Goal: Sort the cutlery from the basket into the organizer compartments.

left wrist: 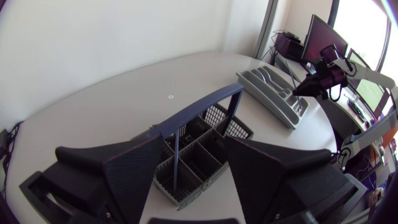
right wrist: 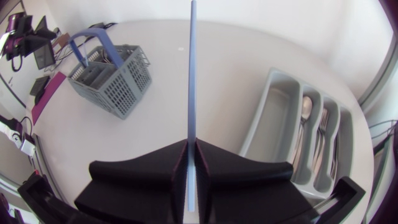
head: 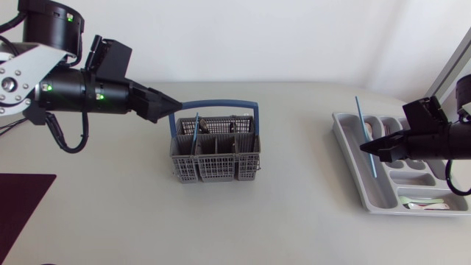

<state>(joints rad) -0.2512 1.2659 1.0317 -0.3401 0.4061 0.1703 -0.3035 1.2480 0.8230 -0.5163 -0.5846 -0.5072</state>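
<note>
Head view | your right gripper (head: 366,149) clamps blue stick (head: 359,114) | its long axis roughly parallel to organizer (head: 352,158), over the long compartment | left gripper (head: 171,104) spread, well apart.

The head camera looks down on the table (head: 294,221), basket (head: 215,156) central, organizer (head: 352,158) at three o'clock. The left wrist camera, behind the left gripper (left wrist: 196,155) and close over the basket, faces the far organizer (one o'clock ahead); the right wrist camera looks along the blue stick (right wrist: 191,74) in the right gripper (right wrist: 191,146), sharing both
</note>
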